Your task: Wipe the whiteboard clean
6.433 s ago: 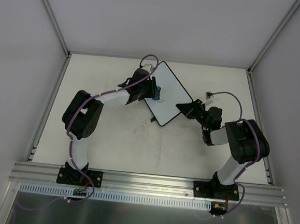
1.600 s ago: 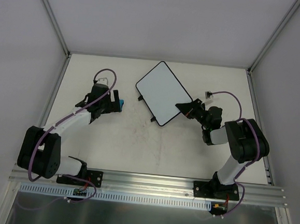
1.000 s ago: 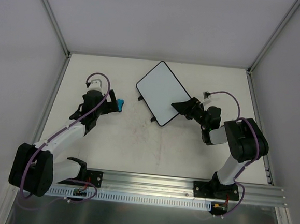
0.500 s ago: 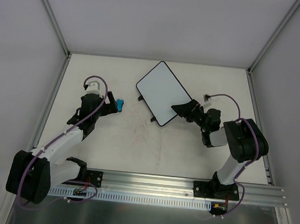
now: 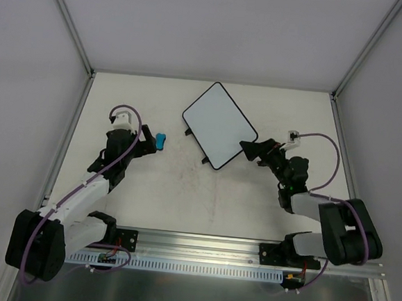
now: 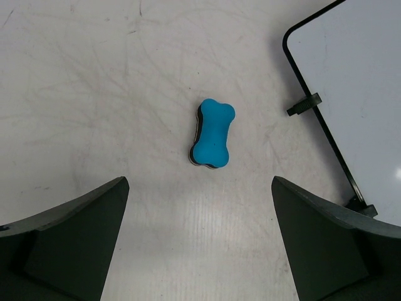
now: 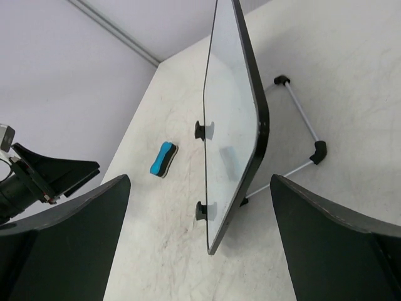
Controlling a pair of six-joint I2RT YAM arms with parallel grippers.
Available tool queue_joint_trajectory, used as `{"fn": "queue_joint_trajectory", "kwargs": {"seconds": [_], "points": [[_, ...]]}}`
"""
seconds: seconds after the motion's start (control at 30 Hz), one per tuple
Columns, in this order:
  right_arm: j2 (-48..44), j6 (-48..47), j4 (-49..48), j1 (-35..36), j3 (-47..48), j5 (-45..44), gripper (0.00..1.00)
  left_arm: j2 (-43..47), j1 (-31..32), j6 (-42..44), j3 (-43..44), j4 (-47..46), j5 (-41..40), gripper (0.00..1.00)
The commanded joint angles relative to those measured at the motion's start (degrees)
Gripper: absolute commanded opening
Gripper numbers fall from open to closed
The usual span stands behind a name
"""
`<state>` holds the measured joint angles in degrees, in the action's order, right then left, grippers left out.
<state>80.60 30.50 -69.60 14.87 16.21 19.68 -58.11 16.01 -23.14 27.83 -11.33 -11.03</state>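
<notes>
— What is the left gripper doing?

— It hangs wide open with nothing in it. The blue eraser lies flat on the table just ahead of its fingers, clear of both. The right gripper is spread wide too, also empty.

— And the whiteboard?

— It is toward the back of the table, right of centre, propped at a tilt on its wire stand. It sits well right of the eraser, and the right gripper is just off its near right corner without touching. The face looks plain white in all three views, with no marks to be seen.

— So which step is this?

— The wiping looks finished, and this seems to be the letting-go at the end. What remains is probably only for both arms to pull back to their bases without nudging the stand. A closer check of the surface would settle whether another pass is needed.

— How does it differ from earlier?

— About six seconds ago the left gripper held the eraser at the board's left edge while the right gripper was up against the near right corner. Since then the left arm has swung away and set the eraser down. The right arm is still by the corner, with its elbow shifted further out to the right.
</notes>
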Motion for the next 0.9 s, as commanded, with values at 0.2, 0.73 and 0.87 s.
{"fn": "queue_joint_trajectory", "kwargs": {"seconds": [0.2,0.73,0.87], "points": [[-31.1,-12.3,31.3,0.2,-4.1,-9.4,0.99,7.2,-0.5,-2.9,-2.5,3.0,-0.8,0.99],[-60.0,-26.5,71.4,0.8,-1.8,-25.0,0.99,17.6,-0.4,-4.1,-5.9,11.1,7.6,0.99],[-59.6,-25.1,66.4,0.8,-4.9,-24.6,0.99,22.3,-0.4,-2.9,-6.7,13.8,8.0,0.99]]}}
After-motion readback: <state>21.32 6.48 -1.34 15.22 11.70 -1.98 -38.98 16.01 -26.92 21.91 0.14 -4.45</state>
